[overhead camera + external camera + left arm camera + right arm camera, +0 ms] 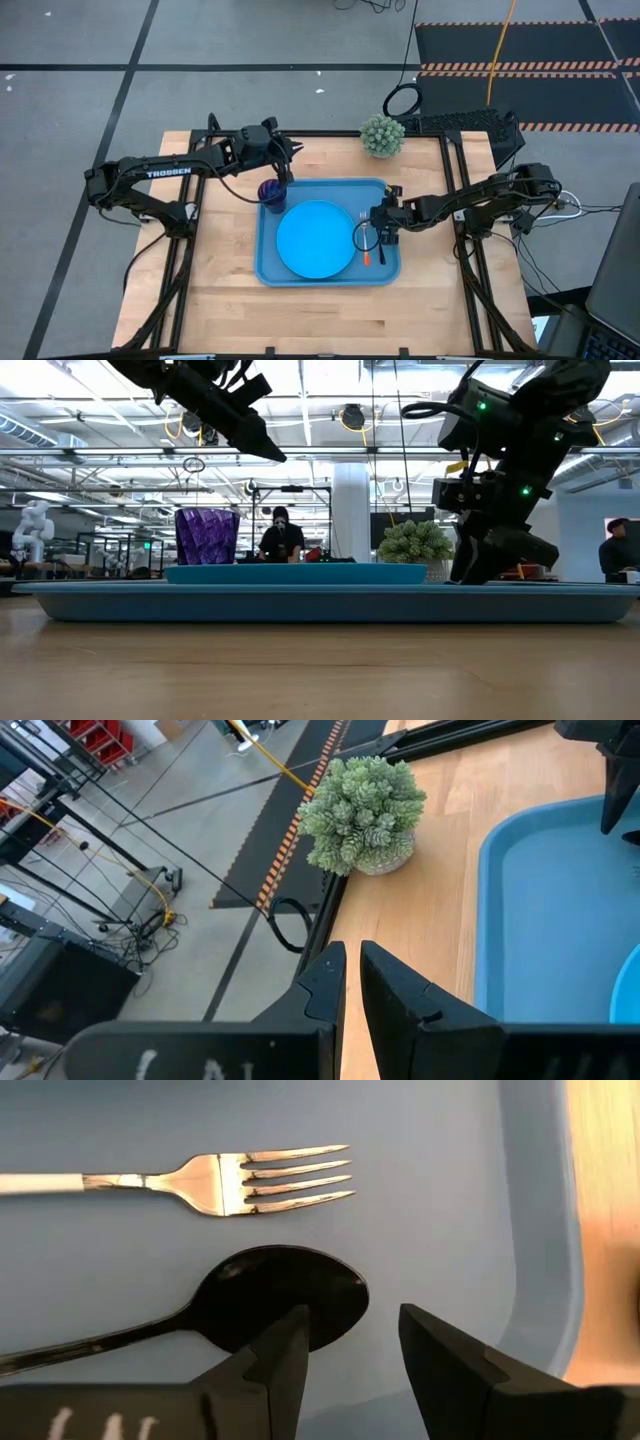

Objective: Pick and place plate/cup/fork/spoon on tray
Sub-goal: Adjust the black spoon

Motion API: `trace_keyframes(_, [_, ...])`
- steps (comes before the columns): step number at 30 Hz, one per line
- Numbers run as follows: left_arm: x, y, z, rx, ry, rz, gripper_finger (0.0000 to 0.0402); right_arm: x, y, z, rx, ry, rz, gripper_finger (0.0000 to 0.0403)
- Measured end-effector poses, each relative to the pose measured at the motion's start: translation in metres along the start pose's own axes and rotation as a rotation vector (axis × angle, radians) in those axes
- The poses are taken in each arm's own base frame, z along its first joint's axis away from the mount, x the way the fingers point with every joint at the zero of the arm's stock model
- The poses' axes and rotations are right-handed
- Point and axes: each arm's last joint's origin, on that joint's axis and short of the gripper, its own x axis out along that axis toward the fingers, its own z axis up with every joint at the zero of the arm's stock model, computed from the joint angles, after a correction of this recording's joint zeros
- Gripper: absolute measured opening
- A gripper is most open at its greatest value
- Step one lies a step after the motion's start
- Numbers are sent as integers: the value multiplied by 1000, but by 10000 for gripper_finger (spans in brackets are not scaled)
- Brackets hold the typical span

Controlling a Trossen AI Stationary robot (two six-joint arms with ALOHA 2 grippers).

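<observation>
On the tray (268,262), all four items seem already set: the plate (313,238) fills the middle, the cup (272,191) stands at its far-left corner, and the fork (200,1180) and spoon (250,1305) lie side by side along the right strip, leaving the plate clear. Low over that strip, the right gripper (350,1350) has its fingers narrowly parted with nothing between them, one tip overlapping the spoon's bowl, so the spoon looks released. Above the cup, the left gripper (350,995) hangs nearly closed and empty.
</observation>
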Motion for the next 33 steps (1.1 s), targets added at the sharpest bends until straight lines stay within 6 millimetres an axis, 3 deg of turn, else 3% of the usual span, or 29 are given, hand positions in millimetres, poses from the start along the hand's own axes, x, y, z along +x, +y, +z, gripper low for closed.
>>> trace_keyframes(33, [0, 0, 0, -2, 0, 0, 37, -1, 1, -1, 20, 13, 0, 151])
